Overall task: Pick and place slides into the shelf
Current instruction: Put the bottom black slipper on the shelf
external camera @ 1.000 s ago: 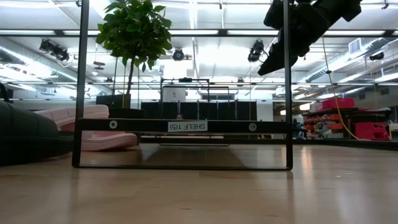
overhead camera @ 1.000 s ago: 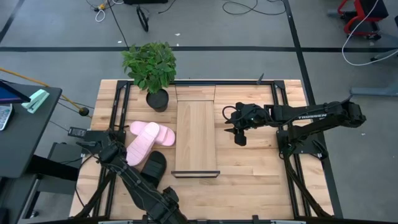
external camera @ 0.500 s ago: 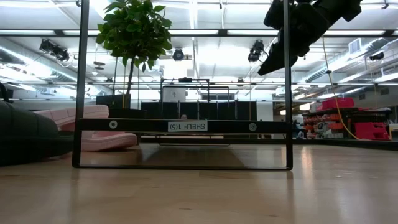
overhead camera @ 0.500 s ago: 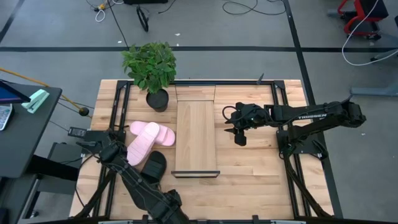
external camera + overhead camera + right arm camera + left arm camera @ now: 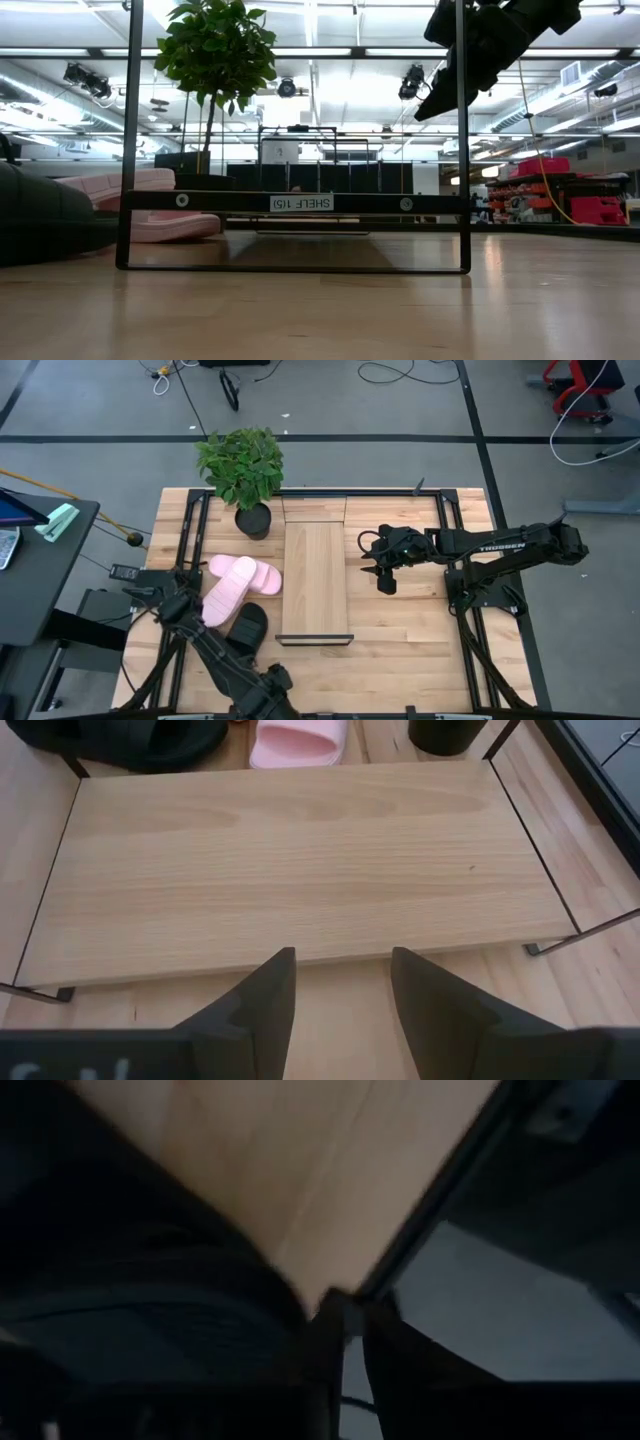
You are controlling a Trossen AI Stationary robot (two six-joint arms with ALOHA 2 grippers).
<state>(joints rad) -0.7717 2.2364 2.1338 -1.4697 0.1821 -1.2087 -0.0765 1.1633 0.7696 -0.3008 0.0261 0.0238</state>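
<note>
The shelf (image 5: 315,580) stands in the middle of the table, its pale board (image 5: 300,860) bare and its black end bar (image 5: 290,202) toward the near edge. Two pink slides (image 5: 240,578) lie overlapping left of it on the table; one shows in the right wrist view (image 5: 298,742). One black slide (image 5: 246,628) lies nearer, also on the table (image 5: 40,220). The second black slide does not show plainly. My right gripper (image 5: 385,578) hangs open and empty above the table, right of the shelf (image 5: 340,990). My left gripper (image 5: 155,595) is at the table's near edge; its wrist view is dark and blurred.
A potted plant (image 5: 243,470) stands at the far left corner of the shelf. Black frame rails (image 5: 190,540) run along both sides of the table. Bare wood lies right of the shelf (image 5: 410,630).
</note>
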